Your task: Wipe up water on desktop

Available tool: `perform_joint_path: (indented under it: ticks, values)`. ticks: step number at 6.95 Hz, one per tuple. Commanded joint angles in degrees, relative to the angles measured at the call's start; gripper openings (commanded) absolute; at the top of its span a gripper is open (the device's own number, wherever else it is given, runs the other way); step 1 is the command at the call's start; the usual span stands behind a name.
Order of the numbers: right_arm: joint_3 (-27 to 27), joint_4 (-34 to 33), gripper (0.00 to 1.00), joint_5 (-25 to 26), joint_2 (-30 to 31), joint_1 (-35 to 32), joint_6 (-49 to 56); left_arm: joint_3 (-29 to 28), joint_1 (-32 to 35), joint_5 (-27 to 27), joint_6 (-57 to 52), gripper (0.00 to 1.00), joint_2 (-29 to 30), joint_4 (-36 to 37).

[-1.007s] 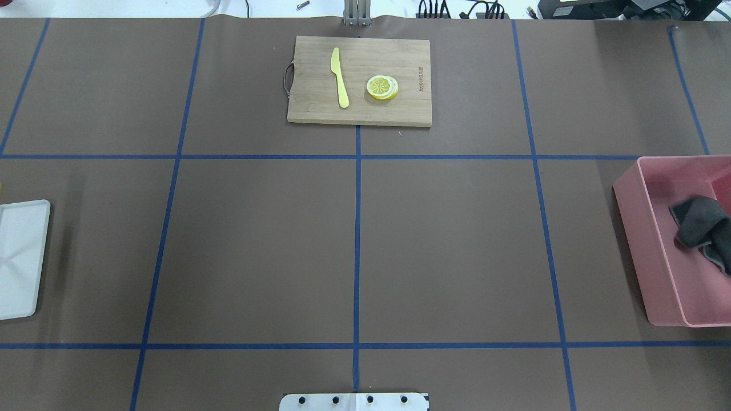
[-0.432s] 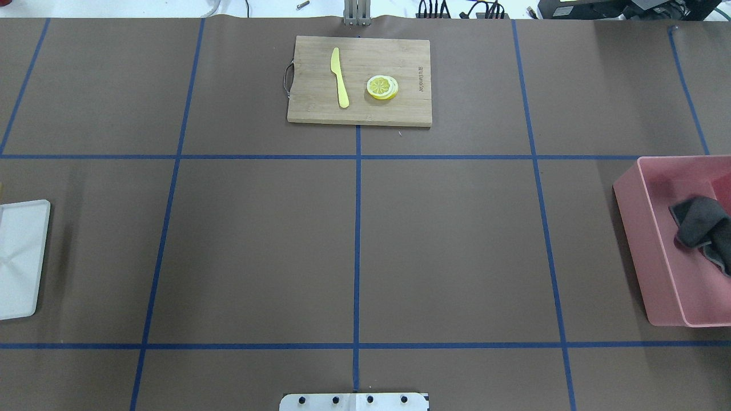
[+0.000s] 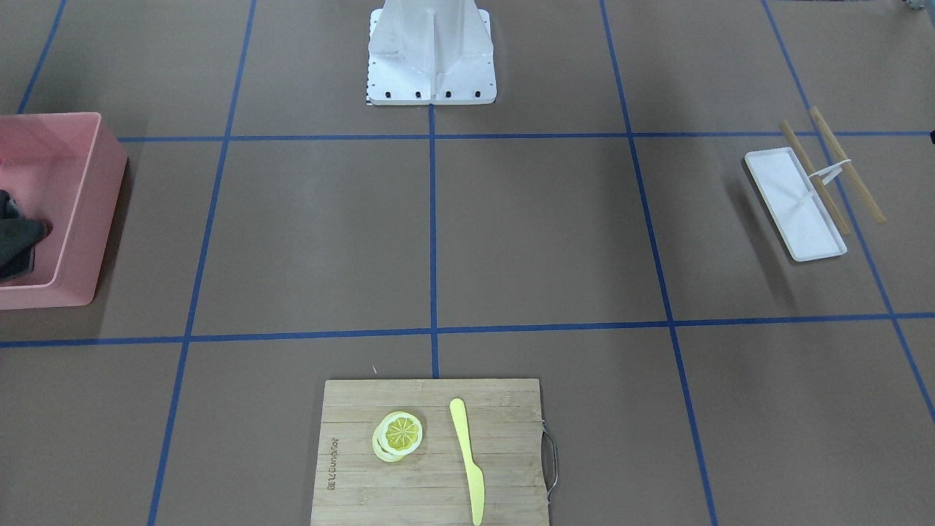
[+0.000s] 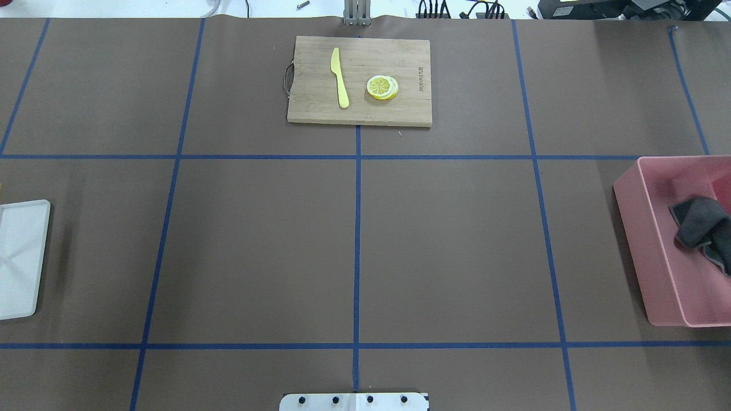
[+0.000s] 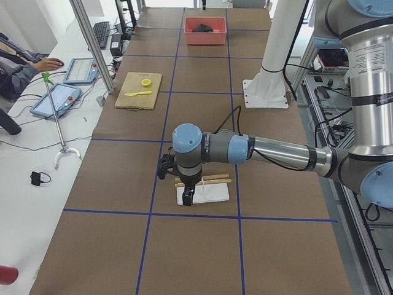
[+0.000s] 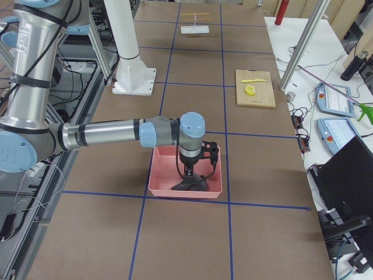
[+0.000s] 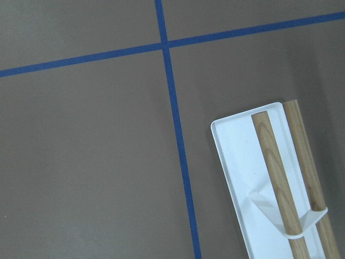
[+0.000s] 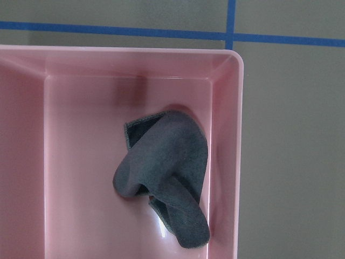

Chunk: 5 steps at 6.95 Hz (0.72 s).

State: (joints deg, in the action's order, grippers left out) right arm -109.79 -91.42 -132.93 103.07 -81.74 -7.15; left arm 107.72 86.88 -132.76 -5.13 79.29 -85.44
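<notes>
The desktop (image 4: 457,251) is a matte brown tabletop with a grid of blue tape lines; I see no water on it. A dark grey cloth (image 4: 699,225) lies crumpled in a pink bin (image 4: 645,251) at the right edge, and it also shows in the right wrist view (image 8: 167,172). My right gripper (image 6: 189,172) hangs just over the cloth in the bin; I cannot tell whether it is open or shut. My left gripper (image 5: 185,195) hangs over a white tray (image 5: 212,193) at the table's left end; I cannot tell its state either.
The white tray (image 7: 237,167) carries two wooden sticks (image 7: 272,172). A bamboo cutting board (image 4: 314,103) at the far middle holds a yellow knife (image 4: 340,77) and lemon slices (image 4: 382,87). The robot's white base (image 3: 431,51) stands at the near edge.
</notes>
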Motion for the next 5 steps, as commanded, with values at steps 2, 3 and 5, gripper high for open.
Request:
perform_joint_path:
  ticks: [2, 3, 5]
  values:
    - [0.4, 0.0, 1.0, 0.0, -0.1, 0.0, 0.3, 0.2, 0.0, 0.0, 0.1, 0.98, 0.3, -0.6]
    - [0.5, 0.0, 1.0, 0.0, -0.1, 0.0, 0.3, 0.3, 0.0, 0.0, 0.2, 0.98, 0.3, -0.6]
    - [0.9, -0.1, 1.0, 0.0, -0.2, 0.0, 0.1, 0.3, 0.0, 0.0, 0.2, 0.98, 0.3, -0.6]
